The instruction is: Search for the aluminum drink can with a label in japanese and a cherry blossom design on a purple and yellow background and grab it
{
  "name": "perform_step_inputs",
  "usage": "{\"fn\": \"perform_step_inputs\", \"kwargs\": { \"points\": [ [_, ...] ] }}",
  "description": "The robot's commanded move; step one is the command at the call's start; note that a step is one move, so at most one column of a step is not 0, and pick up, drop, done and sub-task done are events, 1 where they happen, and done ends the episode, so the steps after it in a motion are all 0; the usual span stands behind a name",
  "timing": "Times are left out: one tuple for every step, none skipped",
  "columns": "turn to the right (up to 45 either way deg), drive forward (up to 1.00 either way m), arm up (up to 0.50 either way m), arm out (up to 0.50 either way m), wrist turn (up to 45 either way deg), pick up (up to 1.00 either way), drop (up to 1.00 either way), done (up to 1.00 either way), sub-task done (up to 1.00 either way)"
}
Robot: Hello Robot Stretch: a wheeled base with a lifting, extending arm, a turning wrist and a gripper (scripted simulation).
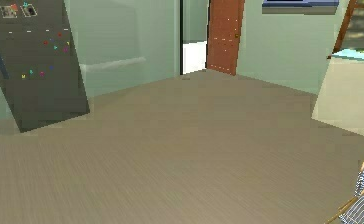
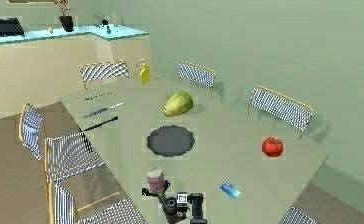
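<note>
Forward view. A dark fridge (image 1: 35,65) with small magnets stands at the forward view's left. A red-brown door (image 1: 223,35) stands open beside a bright doorway (image 1: 193,40) in the far wall. Bare striped floor (image 1: 180,140) fills the middle. A pale cabinet (image 1: 345,95) stands at the right edge, and part of a striped chair (image 1: 362,190) shows in the lower right corner.

Arm side view. The tool (image 2: 176,207) sits low in the picture, over the near edge of the counter (image 2: 240,125).
- Can (image 2: 155,183): a small upright cylinder, dark purplish with a pale top, standing on the counter just up and left of the tool. Its label cannot be made out. Contact with the tool cannot be determined.
- Tool state: it cannot be told whether it is open or closed, or whether it grips anything.
- Blue card (image 2: 229,190): flat on the counter, near the tool, to its right.
- Dark round plate (image 2: 171,140): beyond the can, straight out from the tool.
- Green-yellow fruit (image 2: 178,103): farther out, past the plate.
- Red tomato (image 2: 273,147): well to the tool's right and farther out.
- Cutlery (image 2: 100,112): far out to the tool's left.
- Yellow bottle (image 2: 144,72): at the counter's far edge.
- Striped chairs (image 2: 280,106): ranged around the counter.
- Far worktop (image 2: 90,40): pale blue top, against the wall, carrying a plant (image 2: 65,20).
</note>
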Motion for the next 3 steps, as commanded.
{"fn": "perform_step_inputs", "kwargs": {
  "points": [
    [0.0,0.00,0.00,0.00,0.0,1.00,0.00,0.00,0.00],
    [0.0,0.00,0.10,0.00,0.0,0.00,0.00,0.00,0.00],
    [0.0,0.00,0.00,0.00,0.0,0.00,0.00,1.00,0.00]
  ]
}}
